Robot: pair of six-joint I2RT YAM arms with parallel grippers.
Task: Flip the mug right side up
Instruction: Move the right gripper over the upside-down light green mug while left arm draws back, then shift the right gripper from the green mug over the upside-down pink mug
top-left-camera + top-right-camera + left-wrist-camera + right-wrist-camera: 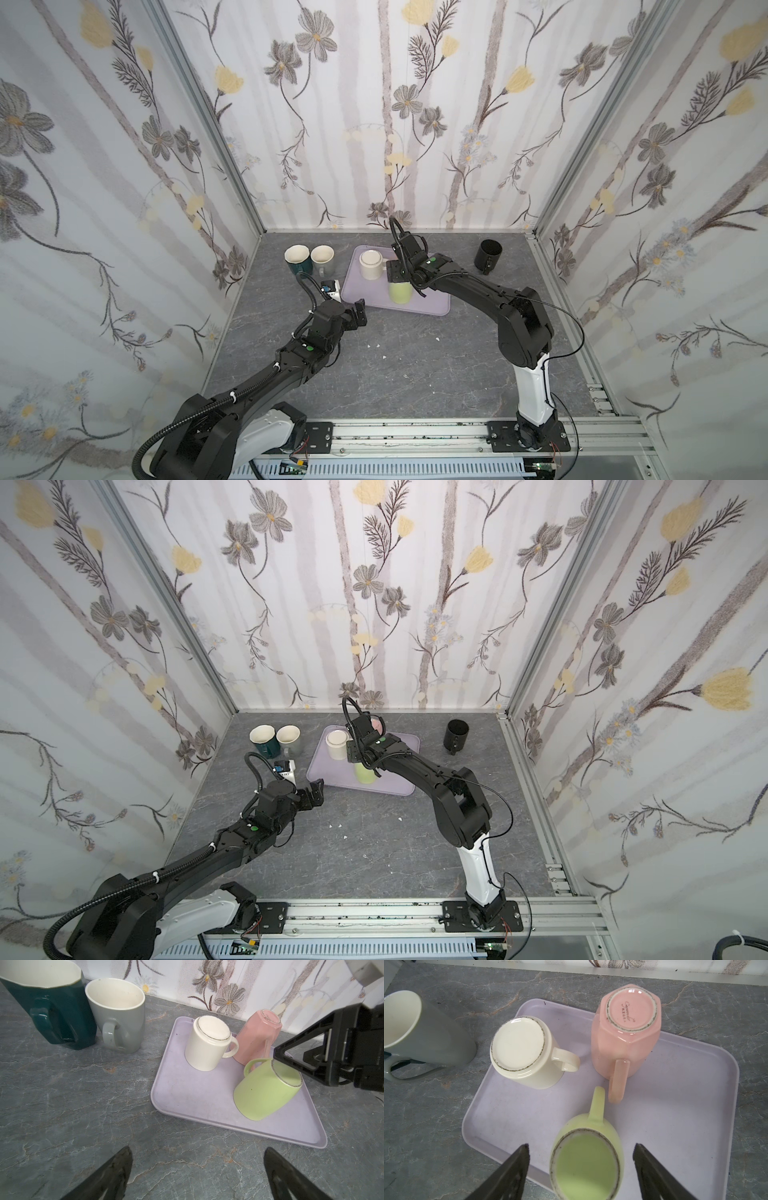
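Three mugs stand upside down on a lilac tray (pixel 675 1105): a green mug (pixel 585 1163) at the near side, a cream mug (pixel 521 1049) and a pink mug (pixel 625 1043) behind it. My right gripper (pixel 581 1145) hovers over the green mug (pixel 400 291), open. Its jaws straddle the mug's upturned base with a gap on each side. In the left wrist view one right finger (pixel 295 1061) overlaps the green mug's (pixel 266 1091) base rim. My left gripper (pixel 197 1153) is open and empty over bare table by the tray's (pixel 432 305) front left corner.
A teal mug (pixel 297 258) and a grey mug (pixel 323 259) stand upright left of the tray. A black mug (pixel 488 253) stands upright at the back right. A small white device (pixel 332 289) is mounted at my left gripper (pixel 358 311). Patterned walls enclose three sides.
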